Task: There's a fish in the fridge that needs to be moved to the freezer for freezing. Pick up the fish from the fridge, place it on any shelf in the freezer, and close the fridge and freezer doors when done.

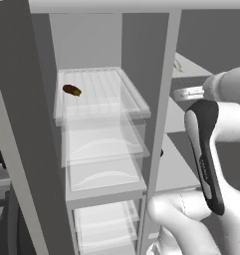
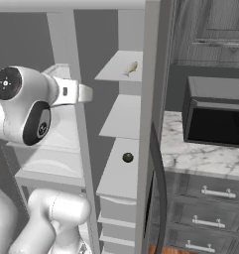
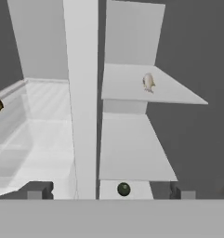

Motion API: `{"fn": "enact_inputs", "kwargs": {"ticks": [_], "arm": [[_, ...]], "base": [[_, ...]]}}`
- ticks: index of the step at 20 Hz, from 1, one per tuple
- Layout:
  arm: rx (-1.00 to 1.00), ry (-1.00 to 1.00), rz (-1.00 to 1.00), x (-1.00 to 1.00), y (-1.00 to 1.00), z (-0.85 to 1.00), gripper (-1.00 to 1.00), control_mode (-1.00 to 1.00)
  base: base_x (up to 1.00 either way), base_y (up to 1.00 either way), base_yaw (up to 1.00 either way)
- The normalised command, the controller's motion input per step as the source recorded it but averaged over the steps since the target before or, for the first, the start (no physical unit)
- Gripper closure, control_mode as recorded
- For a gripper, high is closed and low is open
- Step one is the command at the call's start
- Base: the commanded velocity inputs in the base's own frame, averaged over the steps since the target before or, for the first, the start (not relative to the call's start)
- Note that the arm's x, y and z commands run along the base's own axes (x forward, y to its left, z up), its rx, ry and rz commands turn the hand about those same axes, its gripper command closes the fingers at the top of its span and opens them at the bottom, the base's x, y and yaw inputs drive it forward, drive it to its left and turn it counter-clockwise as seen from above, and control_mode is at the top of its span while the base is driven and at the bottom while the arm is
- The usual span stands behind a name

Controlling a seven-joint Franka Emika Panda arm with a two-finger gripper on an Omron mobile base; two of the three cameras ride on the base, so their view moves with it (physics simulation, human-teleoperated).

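Where the grey divider post point(image 3: 83, 97) splits the unit, everything is listed from it. Right of the post, fridge point(image 2: 122, 30): fish point(image 2: 131, 68) lying on the upper shelf point(image 2: 116, 69); bare shelf below; small dark ball point(image 2: 127, 158) on the third. Left of the post, freezer point(image 1: 86, 45): brown oblong lump point(image 1: 71, 90) on the ribbed glass shelf point(image 1: 111, 84), translucent drawers point(image 1: 104, 144) beneath. Gripper point(image 3: 111, 191): jaws spread wide, holding nothing, facing the post. Further right: black microwave point(image 2: 215, 119) on marble counter point(image 2: 200, 158).

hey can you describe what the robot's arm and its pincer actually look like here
The arm is glossy white, built of rounded tubular segments with dark charcoal joint covers, one a long black oval strip, another a round grey cap. The pincer ends in two small dark grey, blocky fingertips. No cables visible.
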Motion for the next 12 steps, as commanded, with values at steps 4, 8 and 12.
{"fn": "enact_inputs", "kwargs": {"ticks": [4,8,12], "arm": [[-0.05,-0.04,-0.02,-0.47,0.05,0.0,-1.0,-1.0],[0.12,-0.01,0.0,-0.47,0.11,0.0,-1.0,-1.0],[0.06,0.0,-0.03,-0.48,0.27,-0.04,-1.0,-1.0]], "base": [[0.0,0.0,0.0],[0.0,0.0,0.0],[0.0,0.0,0.0]]}}
